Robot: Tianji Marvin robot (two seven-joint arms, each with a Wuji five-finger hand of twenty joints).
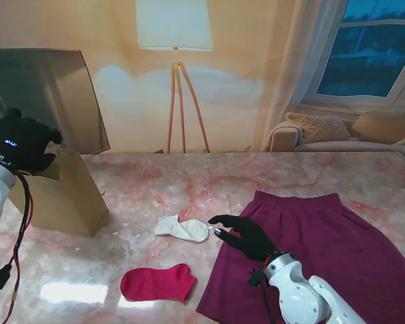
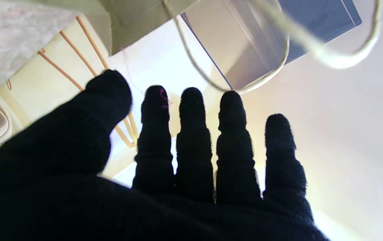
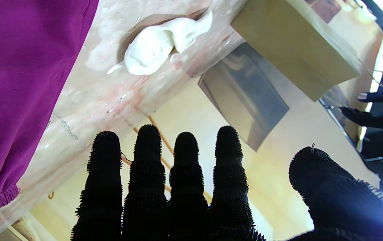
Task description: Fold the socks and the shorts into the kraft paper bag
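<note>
Two socks are lying at lower centre of the counter (image 1: 148, 182): white sock (image 1: 183, 228), red sock (image 1: 157, 283). I am hovering my right hand (image 1: 246, 236), fingers (image 3: 184, 174) apart and empty, over the shorts (image 1: 324, 250), probably reaching for the white one; my left hand (image 1: 23, 142), also spread, is moving at the kraft paper bag (image 1: 61, 196), upper left

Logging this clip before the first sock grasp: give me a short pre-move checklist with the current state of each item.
1. Right hand free to grasp: ok; black-gloved fingers spread, holding nothing.
2. Crumpled white sock reachable: ok; it lies on the pink marble table just off the right fingertips, not touched.
3. Flat red sock clear of other items: ok; it lies alone, nearer to me than the white one.
4. Magenta shorts spread flat: ok, though the right arm covers part of them.
5. Brown kraft paper bag ready: cannot tell; it stands at the left, its opening hidden.
6. Left hand holding the bag: no; it is moving at the bag's top.
</note>
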